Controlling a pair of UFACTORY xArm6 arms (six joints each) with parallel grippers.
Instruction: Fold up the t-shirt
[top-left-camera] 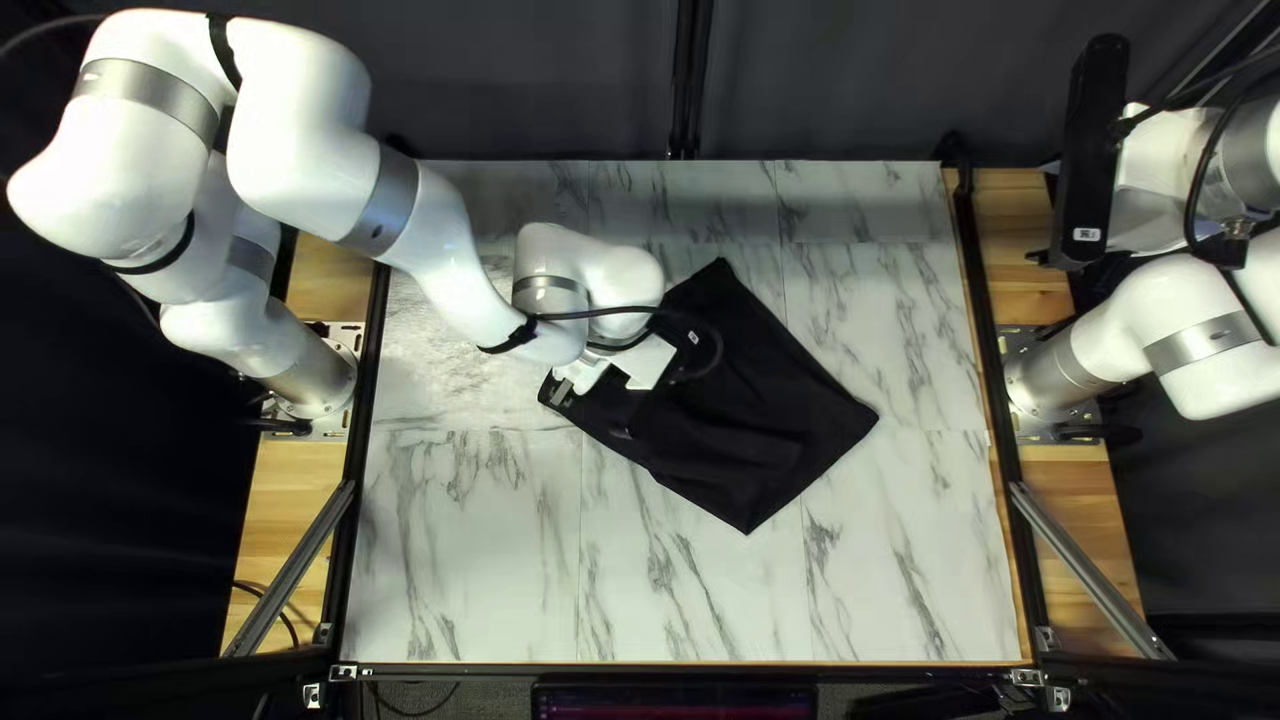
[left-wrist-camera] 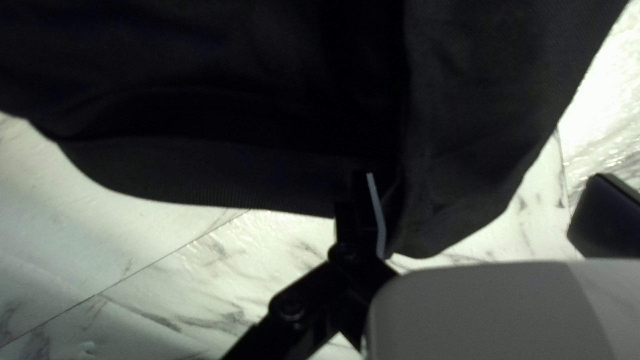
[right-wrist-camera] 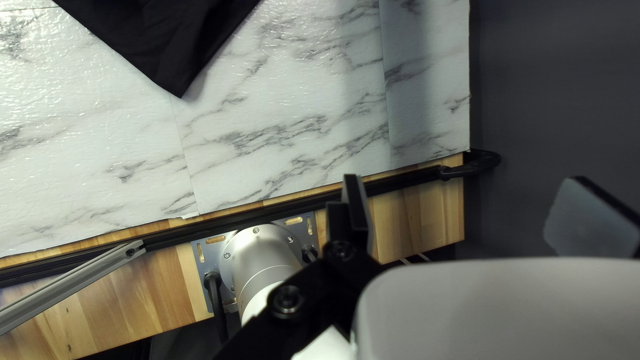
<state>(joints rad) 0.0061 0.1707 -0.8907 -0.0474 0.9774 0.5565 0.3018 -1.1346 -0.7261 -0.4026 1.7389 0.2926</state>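
Top left view: 2 arms, 2 bases, 1 shirt. Black shirt (top-left-camera: 767, 400) lies flattish around the middle of the frame, 4 rough corners, 1 pointing at the top edge and 1 at the bottom edge. Marble top (top-left-camera: 467, 560) under it. 2 wood strips, left strip (top-left-camera: 287, 534) and right strip (top-left-camera: 1074, 500), with 1 metal strut over each. Dark curtain (top-left-camera: 534, 80) across the upper part of the frame.

Left arm (top-left-camera: 440, 254): base at left of frame, arches through upper left, elbow high, then bends down to centre. Left gripper (top-left-camera: 587, 390) is low at the shirt's left corner. Right arm (top-left-camera: 1200, 340): folded back at the right of the frame, right gripper (top-left-camera: 1043, 258) out over the wood side, well apart from the shirt.

Left wrist view: 2 fingers, wide open, nothing gripped. 1 finger (left-wrist-camera: 363, 207) sits against the shirt at the ribbed hem (left-wrist-camera: 220, 177), beside a fold; the other finger (left-wrist-camera: 603, 217) is well apart, past the cloth edge.

Right wrist view: 2 fingers (right-wrist-camera: 358, 213), wide apart, nothing between. Ahead of the right gripper (right-wrist-camera: 465, 180): marble top, 1 shirt corner well beyond. 1 arm base (right-wrist-camera: 263, 257) just beside the nearer finger.
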